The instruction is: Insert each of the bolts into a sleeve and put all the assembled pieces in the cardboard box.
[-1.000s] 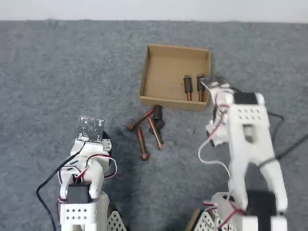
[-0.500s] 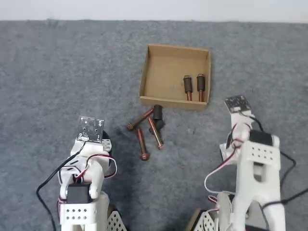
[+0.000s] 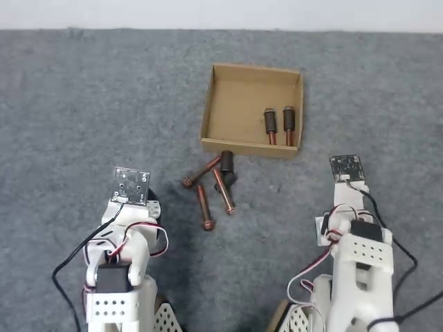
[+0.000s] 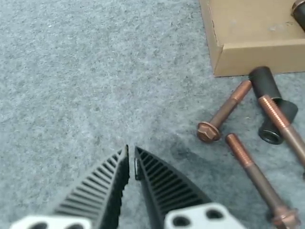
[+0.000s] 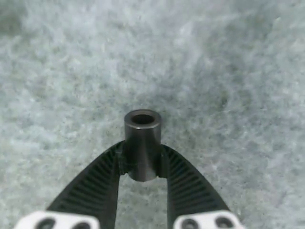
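While poised near the cardboard box (image 3: pixel 206 104) for a bolt (image 3: pixel 204 206), pinches a sleeve (image 5: pixel 142 138) in the right gripper (image 5: pixel 142 155), bore left clear; holds the left gripper (image 4: pixel 131 150) closed, empty.

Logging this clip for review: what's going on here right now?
The right gripper holds a black sleeve over the grey carpet. The left gripper is shut and empty, near three loose bolts and two more sleeves lying in front of the cardboard box. Two assembled pieces lie inside the box.

Copper bolts (image 3: pixel 204 206), black sleeve (image 5: pixel 142 143), tan cardboard box (image 3: pixel 235 111), grey carpet (image 3: pixel 83 90)
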